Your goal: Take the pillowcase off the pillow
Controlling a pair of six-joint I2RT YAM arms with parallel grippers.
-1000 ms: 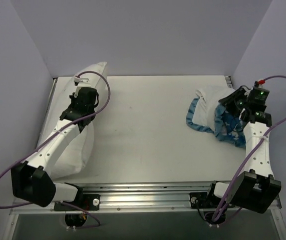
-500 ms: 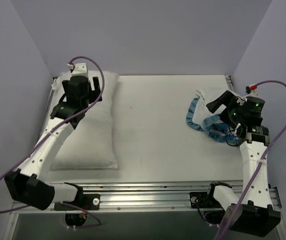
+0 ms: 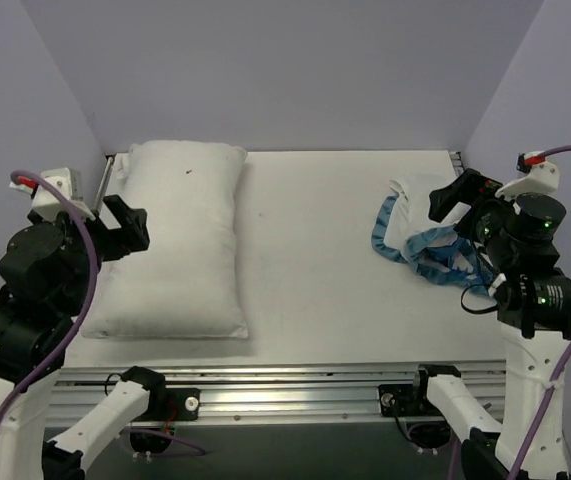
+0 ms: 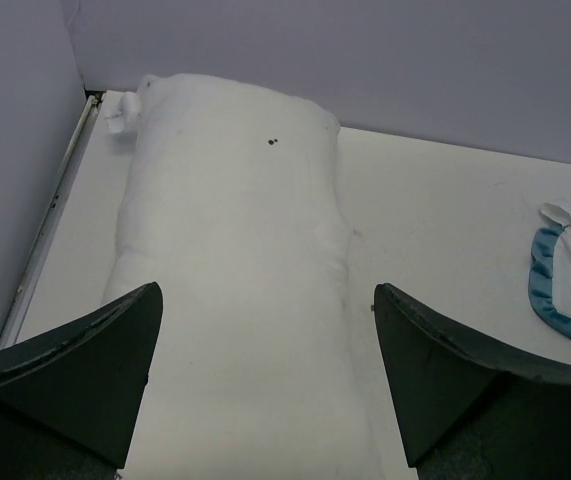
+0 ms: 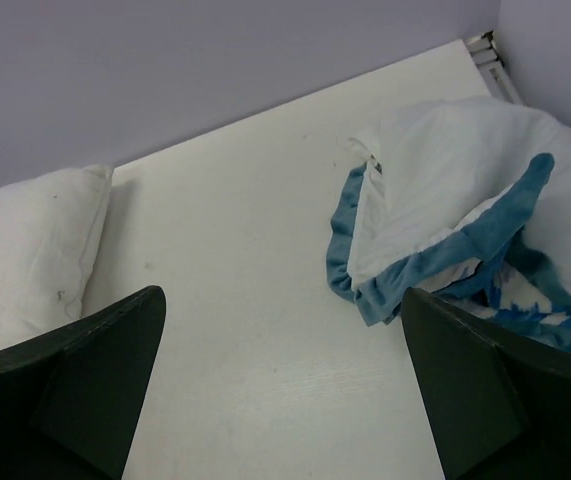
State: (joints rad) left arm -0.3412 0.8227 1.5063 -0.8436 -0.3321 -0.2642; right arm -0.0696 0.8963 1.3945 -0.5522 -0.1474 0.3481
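Starting w/ the top view: the pillow [image 3: 180, 240] is seen bare and flat on the table [image 3: 305, 260]. The pillowcase [image 3: 430, 245] is heaped well apart from the pillow, to its right, fully off it, so the task is judged approx. done. Risk from here: if the right gripper [image 3: 457, 203] is lowered carelessly, the teal ruffle could be snagged and the cover dragged toward the pillow or off the table. The left gripper [image 3: 127, 226] is held raised at the pillow's left edge, jaws apart, nothing in them. The right gripper is held up near the pillowcase, on the side away from the pillow, likewise spread and empty.

Left wrist view: a blind descent could press the fingers [image 4: 85, 370] into the pillow [image 4: 235, 200] & shove it toward the wall. The cam is pitched down along the pillow's length, w/ the pillow framed between the spread fingers and no contact shown. A bit of the pillowcase [image 4: 565, 270] is caught far to the pillow's right.

Right wrist view: loose folds of the pillowcase [image 5: 445, 200] lie far below the right-hand finger, so a sideways swing would pass over them. The wrist is tilted down toward bare table [image 5: 245, 250] between pillowcase and pillow [image 5: 25, 250]. The jaws are wide, nothing gripped.
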